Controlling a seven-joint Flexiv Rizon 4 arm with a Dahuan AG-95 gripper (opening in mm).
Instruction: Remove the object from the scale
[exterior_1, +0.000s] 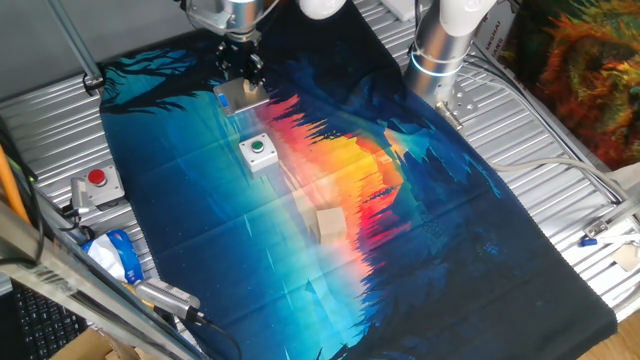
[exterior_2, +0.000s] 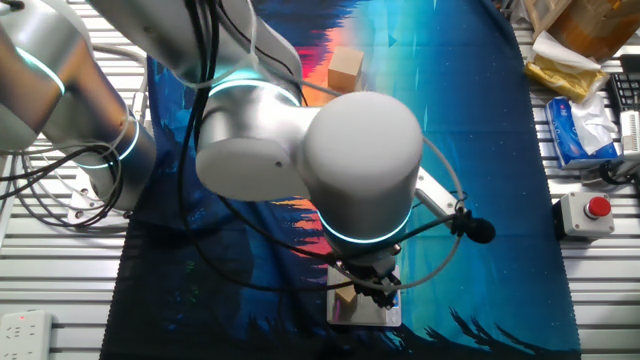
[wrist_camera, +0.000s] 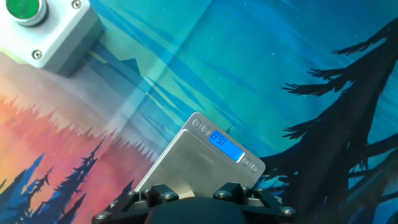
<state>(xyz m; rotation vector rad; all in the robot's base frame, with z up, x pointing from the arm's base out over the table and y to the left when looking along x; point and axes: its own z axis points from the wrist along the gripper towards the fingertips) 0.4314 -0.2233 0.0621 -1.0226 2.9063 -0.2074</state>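
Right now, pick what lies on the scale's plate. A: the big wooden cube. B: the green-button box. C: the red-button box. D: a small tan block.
D: one fixed view shows the small tan block on the scale under the gripper; the green-button box, red-button box and cube sit elsewhere, off the scale.
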